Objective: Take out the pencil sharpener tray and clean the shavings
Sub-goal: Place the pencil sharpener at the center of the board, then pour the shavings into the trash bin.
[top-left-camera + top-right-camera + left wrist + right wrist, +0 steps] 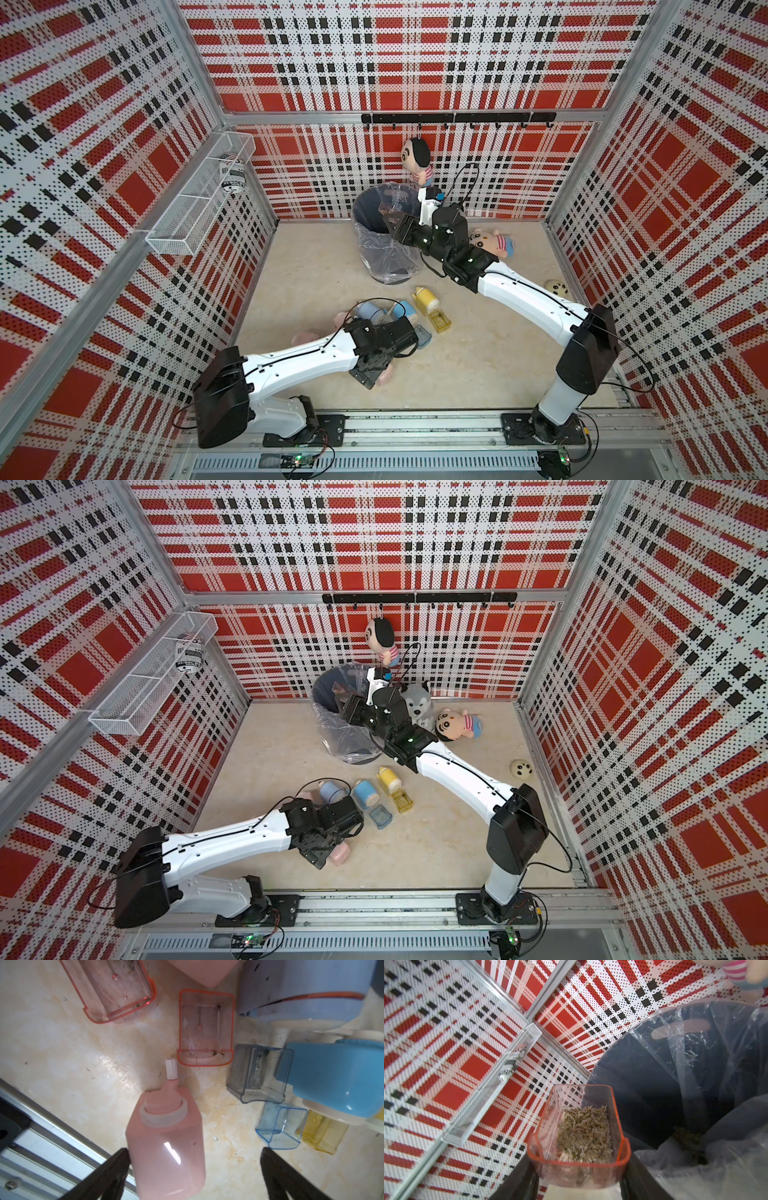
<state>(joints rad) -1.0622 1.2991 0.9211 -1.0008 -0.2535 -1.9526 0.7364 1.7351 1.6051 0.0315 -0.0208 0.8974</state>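
Beige marbled tabletop [83, 1043] littered with sharpeners [166, 1147], trays [205, 1028]; red plaid walls [415, 62].

The left arm [232, 837] covers most of the pink sharpener [343, 855].

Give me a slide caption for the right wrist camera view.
Right gripper holds a red-tinted tray packed with pencil shavings at the mouth of the bag-lined bin.

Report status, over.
Left end effector open over pink sharpener. Right end effector shut on pink tray, shavings inside, at bin mouth. Nothing in the way.
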